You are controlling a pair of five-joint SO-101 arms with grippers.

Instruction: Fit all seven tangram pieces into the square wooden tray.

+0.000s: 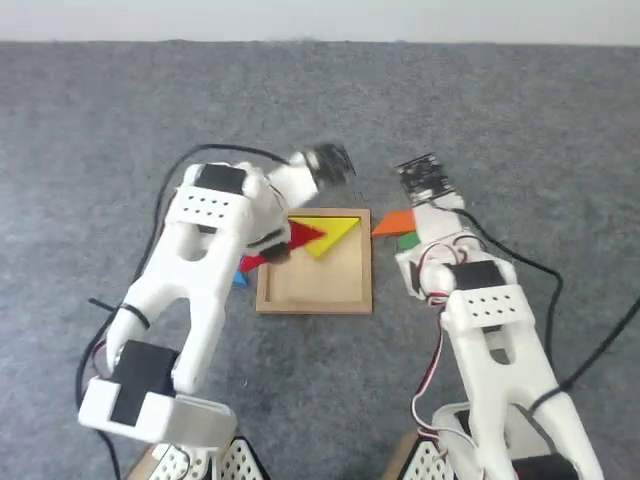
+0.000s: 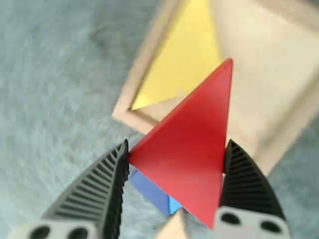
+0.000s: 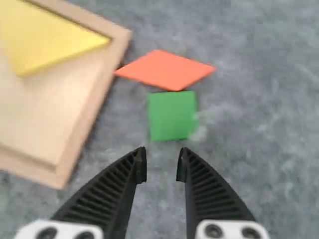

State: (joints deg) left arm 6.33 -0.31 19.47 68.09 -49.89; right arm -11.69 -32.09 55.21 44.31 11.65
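**Red triangle gripped over the tray's rim**

Left wrist view: left gripper point(image 2: 178, 149) clamped on the red triangle point(image 2: 189, 139), held above the rim of the square wooden tray point(image 2: 279, 84). Yellow triangle point(image 2: 184, 59) flat in a tray corner. Blue piece point(image 2: 154, 194) on the grey carpet point(image 2: 50, 74) under the red one.

Right wrist view: right gripper point(image 3: 161, 162) slightly parted, holding nothing, near the green square point(image 3: 172, 115). Orange parallelogram point(image 3: 164, 69) just beyond it, both on carpet beside the tray.

High view: red tip over the yellow triangle; orange and green pieces off the tray's right side, blue off its left.
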